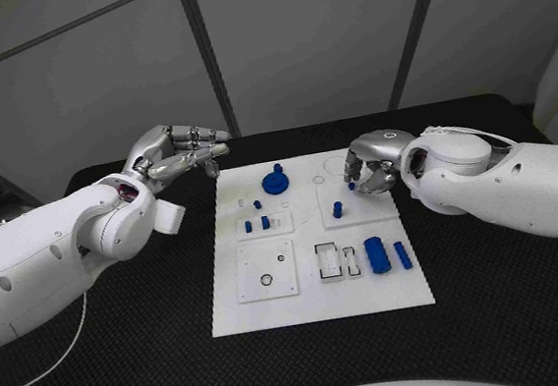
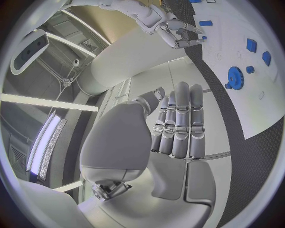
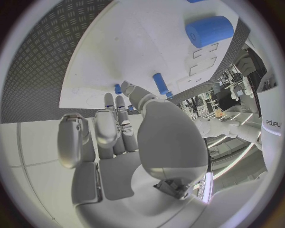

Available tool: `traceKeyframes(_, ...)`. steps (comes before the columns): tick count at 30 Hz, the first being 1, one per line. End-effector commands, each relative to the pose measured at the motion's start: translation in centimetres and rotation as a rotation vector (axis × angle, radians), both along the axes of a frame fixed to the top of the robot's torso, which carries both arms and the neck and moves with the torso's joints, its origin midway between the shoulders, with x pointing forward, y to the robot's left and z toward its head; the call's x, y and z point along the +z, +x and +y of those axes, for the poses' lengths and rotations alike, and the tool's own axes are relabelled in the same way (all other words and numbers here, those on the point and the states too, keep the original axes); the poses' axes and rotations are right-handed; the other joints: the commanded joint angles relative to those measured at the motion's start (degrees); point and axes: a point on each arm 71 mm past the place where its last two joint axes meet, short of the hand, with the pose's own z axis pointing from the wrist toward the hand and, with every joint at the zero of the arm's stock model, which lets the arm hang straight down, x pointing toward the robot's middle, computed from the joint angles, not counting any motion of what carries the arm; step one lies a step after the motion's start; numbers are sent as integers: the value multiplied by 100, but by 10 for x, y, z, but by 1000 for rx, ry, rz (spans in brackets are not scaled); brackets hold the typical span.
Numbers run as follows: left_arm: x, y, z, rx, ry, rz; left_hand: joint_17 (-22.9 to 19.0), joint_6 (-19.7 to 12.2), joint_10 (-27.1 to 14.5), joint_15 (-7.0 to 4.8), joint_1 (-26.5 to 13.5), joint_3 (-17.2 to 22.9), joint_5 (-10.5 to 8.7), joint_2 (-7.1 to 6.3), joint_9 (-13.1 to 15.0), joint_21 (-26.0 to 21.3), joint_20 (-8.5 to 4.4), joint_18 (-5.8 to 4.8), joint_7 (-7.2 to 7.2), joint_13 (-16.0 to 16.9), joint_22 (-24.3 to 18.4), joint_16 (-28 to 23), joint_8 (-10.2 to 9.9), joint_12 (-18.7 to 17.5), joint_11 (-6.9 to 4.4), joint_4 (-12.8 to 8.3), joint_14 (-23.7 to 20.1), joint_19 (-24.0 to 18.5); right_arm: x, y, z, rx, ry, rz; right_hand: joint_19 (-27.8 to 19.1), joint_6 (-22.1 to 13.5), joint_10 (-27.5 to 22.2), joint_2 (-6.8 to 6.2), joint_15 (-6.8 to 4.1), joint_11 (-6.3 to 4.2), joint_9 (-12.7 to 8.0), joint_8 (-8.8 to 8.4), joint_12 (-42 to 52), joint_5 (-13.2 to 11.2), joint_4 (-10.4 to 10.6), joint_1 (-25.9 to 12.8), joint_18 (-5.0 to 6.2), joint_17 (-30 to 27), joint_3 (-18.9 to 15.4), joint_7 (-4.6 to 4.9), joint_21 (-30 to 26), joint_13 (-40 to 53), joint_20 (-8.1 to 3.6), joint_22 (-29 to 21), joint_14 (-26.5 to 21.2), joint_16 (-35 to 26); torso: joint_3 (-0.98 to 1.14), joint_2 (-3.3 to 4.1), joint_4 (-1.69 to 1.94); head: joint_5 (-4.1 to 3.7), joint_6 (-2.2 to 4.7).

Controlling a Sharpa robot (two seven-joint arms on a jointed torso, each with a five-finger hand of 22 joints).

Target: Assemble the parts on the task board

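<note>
Head view: left hand [image 1: 176, 155] raised off the far left corner of the task board [image 1: 322, 300], fingers side by side and part curled, thumb apart, nothing held. Right hand [image 1: 372, 163] low over the board's far right, fingers curled downward, an upright peg [image 1: 337, 209] just short of the fingertips. Counted on the board: one gear [image 1: 274, 182], two short pegs [image 1: 257, 224] side by side, the one upright peg, two cylinders [image 1: 389, 257] lying parallel, well in front of the right fingers. Left wrist view: straight fingers [image 2: 178, 123] pressed together, palm bare, gear [image 2: 235, 75] well beyond the fingertips, right hand [image 2: 178, 31] farther off. Right wrist view: fingers [image 3: 113, 123] bunched and pointing at the board [image 3: 118, 52], a small blue piece [image 3: 118, 89] at one fingertip, possibly pinched but too hidden to tell; upright peg [image 3: 160, 83] just beside the thumb. Risks: knocking the upright peg over through a sideways sweep of the curled fingers; dropping a poorly pinched piece; jamming from a tilted insertion.
</note>
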Motion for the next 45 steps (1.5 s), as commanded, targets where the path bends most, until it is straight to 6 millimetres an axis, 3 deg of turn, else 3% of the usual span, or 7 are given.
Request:
traceKeyframes(1, 3, -1, -2, -11, -30, -10, -7, 26, -21, 30, -10, -41, -7, 59, 6, -32, 42, -64, 5, 9, -10, -31, -36, -21, 25, -8, 7, -5, -3, 1, 1, 11, -26, 24, 40, 54, 49, 67, -4, 0, 7, 10, -16, 12, 6, -2, 10, 3, 50, -8, 37, -25, -11, 459, 94, 41, 2, -1, 3, -2, -7)
traceKeyframes(14, 2, -1, -3, -12, -36, -3, -14, 22, -24, 33, -10, -47, -7, 62, 7, -47, 43, -65, 11, 13, -20, -50, -44, -21, 28, -8, 9, -1, -11, 2, 6, 18, -36, 51, 77, 221, 234, 249, -57, -53, 23, 22, -19, 25, -58, -28, -7, 22, 223, -59, 90, -181, -62, 532, 98, 103, 1, -3, -2, -1, -23)
traceKeyframes(26, 2, 0, -2, -7, -34, 2, -25, 10, -36, 38, -13, -61, -5, 63, 8, -73, 47, -66, 18, 17, -39, -82, -60, -27, 35, -7, 16, 6, -11, 4, 5, -12, -32, 23, 170, 531, 585, 598, -140, -157, 88, 97, 22, 41, -206, 59, -48, 43, 358, -138, 222, -260, -137, 703, 107, 168, 3, -8, -2, -16, -38)
traceKeyframes(29, 2, 0, -2, -6, -33, 3, -25, 10, -36, 38, -13, -61, -5, 63, 8, -73, 47, -66, 18, 17, -39, -82, -60, -27, 35, -7, 16, 6, -10, 4, 5, -15, -23, 4, 199, 574, 666, 678, -163, -161, 98, 79, -11, -269, -314, 100, -63, 38, 563, -147, 264, -275, -159, 758, 107, 183, 3, -6, -3, -16, -38)
traceKeyframes(45, 1, 1, 2, 1, -28, 8, -38, 9, -47, 40, 4, -67, 4, 73, 13, -106, 49, -65, 20, 24, -62, -123, -72, -32, 38, -17, 23, 17, 4, -7, 7, 7, 69, -98, 256, 644, 743, 565, -162, -175, 115, 36, -50, -237, -457, -46, -89, 14, 839, -151, 348, -302, -172, 865, 105, 208, -1, -18, -1, -31, -23)
